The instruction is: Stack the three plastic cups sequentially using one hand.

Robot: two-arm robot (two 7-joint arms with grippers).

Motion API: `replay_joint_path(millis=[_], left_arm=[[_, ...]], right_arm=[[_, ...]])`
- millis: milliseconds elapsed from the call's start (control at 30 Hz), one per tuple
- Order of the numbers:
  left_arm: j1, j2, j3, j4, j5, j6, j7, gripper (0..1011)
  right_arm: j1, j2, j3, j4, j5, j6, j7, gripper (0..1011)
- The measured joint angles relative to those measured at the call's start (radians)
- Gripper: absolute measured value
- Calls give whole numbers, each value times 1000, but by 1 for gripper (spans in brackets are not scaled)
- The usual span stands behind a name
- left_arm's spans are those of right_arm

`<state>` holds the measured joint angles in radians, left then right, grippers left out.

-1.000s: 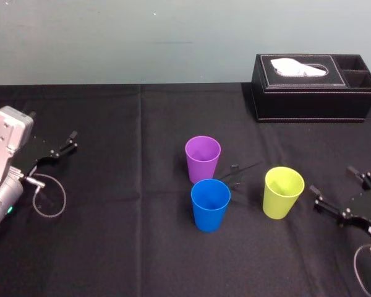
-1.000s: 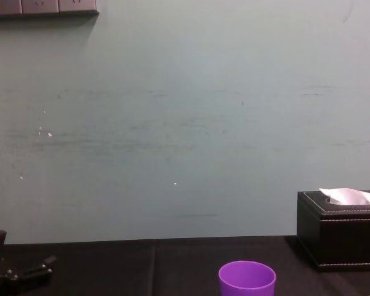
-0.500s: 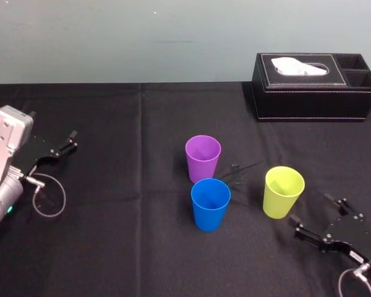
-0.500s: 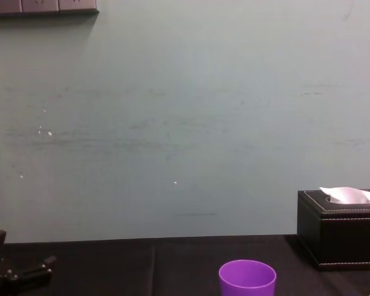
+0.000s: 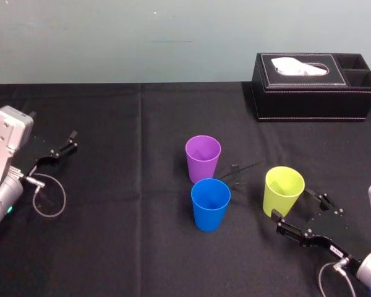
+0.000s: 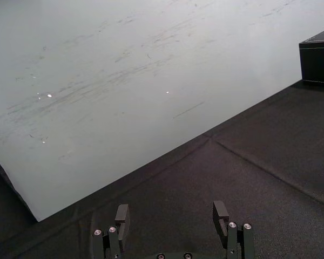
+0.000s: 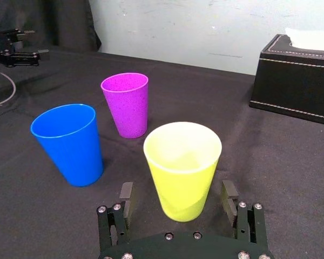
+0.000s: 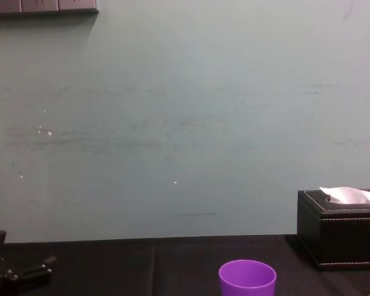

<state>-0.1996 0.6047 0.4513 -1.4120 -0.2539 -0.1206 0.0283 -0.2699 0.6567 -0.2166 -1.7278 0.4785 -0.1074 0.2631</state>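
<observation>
**Three tapered plastic cups on a black-clothed table.** The smooth yellow-green plastic cup (image 5: 284, 192) stands upright, mouth up, right of centre. The smooth blue plastic cup (image 5: 210, 204) stands upright near it on the robot's left, a clear gap between the two. The smooth purple plastic cup (image 5: 203, 158) stands upright just behind the blue one, farther from the robot. None of the three is nested in another.

**Right gripper.** The black two-fingered right gripper (image 5: 295, 207) is low over the cloth at the yellow-green cup's near right side. In the right wrist view its fingers (image 7: 127, 197) are spread wide, one on each side of the cup's lower half (image 7: 183, 170). A gap shows between each finger and the cup wall, so the cup sits inside the open pincer, not clamped. The blue cup (image 7: 69, 143) and the purple cup (image 7: 126, 104) lie beyond, outside the fingers.

**Left gripper.** The left gripper (image 5: 65, 145) lies at the table's far left, well apart from all the cups. Its fingers are parted and hold nothing (image 6: 171, 209).

**Surroundings.** A black stitched rectangular tissue box (image 5: 315, 86) with a white tissue showing stands at the rear right of the black tablecloth (image 5: 123, 247). A pale wall (image 8: 185, 123) rises behind the table. In the chest view the purple cup's rim (image 8: 247, 279) shows at the lower edge.
</observation>
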Motion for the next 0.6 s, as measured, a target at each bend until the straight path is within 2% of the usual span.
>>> replay_joint_path(millis=[600], left_arm=[[0,0,0,0,0,0,0,1011]], right_arm=[[63,-77,5,73,-32,-2,30,1003]])
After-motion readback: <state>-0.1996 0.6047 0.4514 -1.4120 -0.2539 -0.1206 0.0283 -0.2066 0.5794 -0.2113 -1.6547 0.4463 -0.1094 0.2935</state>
